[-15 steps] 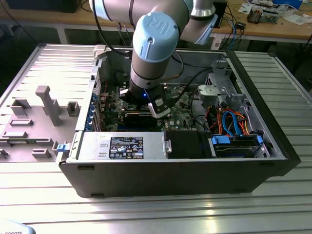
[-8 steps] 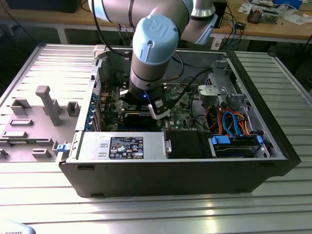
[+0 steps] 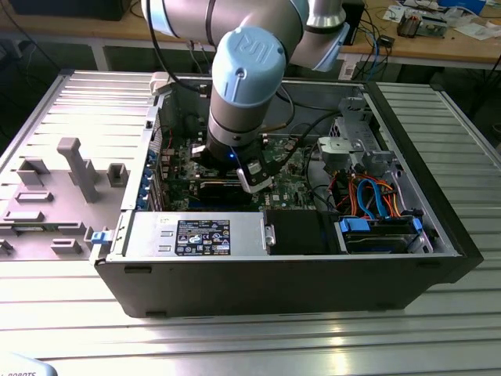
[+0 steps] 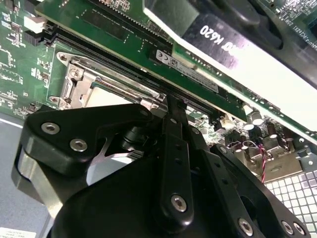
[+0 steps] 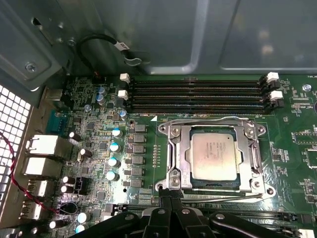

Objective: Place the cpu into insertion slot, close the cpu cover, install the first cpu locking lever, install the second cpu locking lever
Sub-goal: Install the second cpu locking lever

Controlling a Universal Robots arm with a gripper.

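Black linkage of the gripper (image 5: 171,198) is seen nearest the camera in the first wrist view, its jaws drawn together to a narrow tip at the near edge of the insertion slot (image 5: 214,157). They appear clenched with nothing grasped.

From the exterior view's left, grey fixtures (image 3: 74,168) on the worktop (image 3: 250,345) are passed, then the open computer case (image 3: 438,196), into which the arm is lowered over the motherboard (image 5: 129,163).

The cpu (image 5: 214,156) is seated in the slot, and the cpu cover (image 5: 257,158) is folded down around it. Wire levers run along the frame's near and far edges; whether either is latched cannot be told. The cpu lies just beyond the jaws, apart from them.
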